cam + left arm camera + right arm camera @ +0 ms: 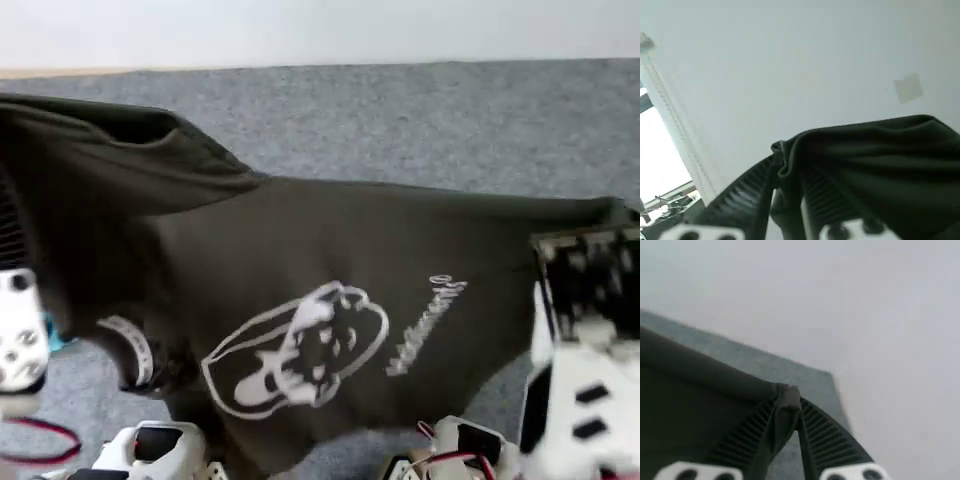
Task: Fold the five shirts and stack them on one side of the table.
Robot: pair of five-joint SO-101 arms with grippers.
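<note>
A dark olive shirt point(300, 260) with a white print on its chest hangs spread wide above the grey table point(450, 120), lifted off it. My left gripper point(782, 157) is shut on a bunched edge of the shirt point(875, 155) at the left side of the spread. My right gripper point(787, 400) is shut on another edge of the shirt point(695, 400) at the right side. In the high view the left arm point(20, 330) stands at the left edge and the right arm point(585, 300) at the right edge. The hanging cloth hides much of the table.
The grey table surface point(765, 365) stretches behind the shirt up to a white wall point(320, 30). The two arm bases point(150, 450) point(460, 450) sit at the near edge. A window frame point(665, 130) shows beside the wall in the left wrist view.
</note>
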